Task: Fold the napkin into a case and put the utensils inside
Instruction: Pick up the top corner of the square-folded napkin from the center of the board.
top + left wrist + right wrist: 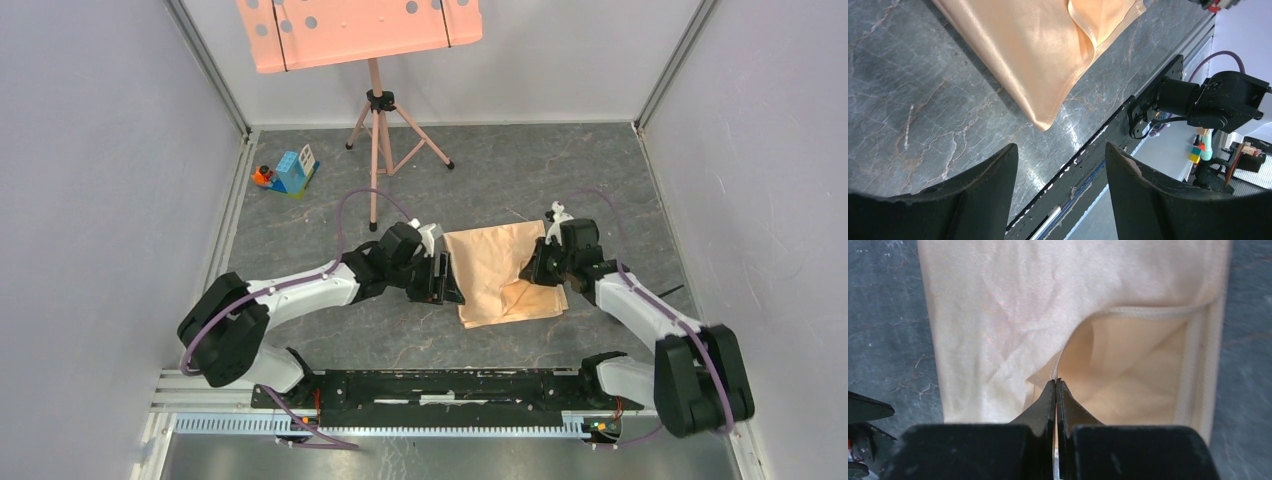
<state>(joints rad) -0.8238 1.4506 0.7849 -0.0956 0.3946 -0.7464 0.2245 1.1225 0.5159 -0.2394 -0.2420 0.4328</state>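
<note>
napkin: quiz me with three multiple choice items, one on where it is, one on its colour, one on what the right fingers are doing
1. The napkin lies:
A) on the table between the left gripper and the right gripper
B) draped on the stand
C) by the toy blocks

2. Its colour is:
A) green
B) peach-orange
C) black

3. The right gripper's fingers are:
A) wide open
B) out of view
C) shut on the napkin's upper layer

Answers:
1 A, the top view shows it on the table with a gripper at each side.
2 B, it looks shiny peach-orange in the top and left wrist views.
3 C, the right wrist view shows the fingers pressed together on the lifted hem.
</note>
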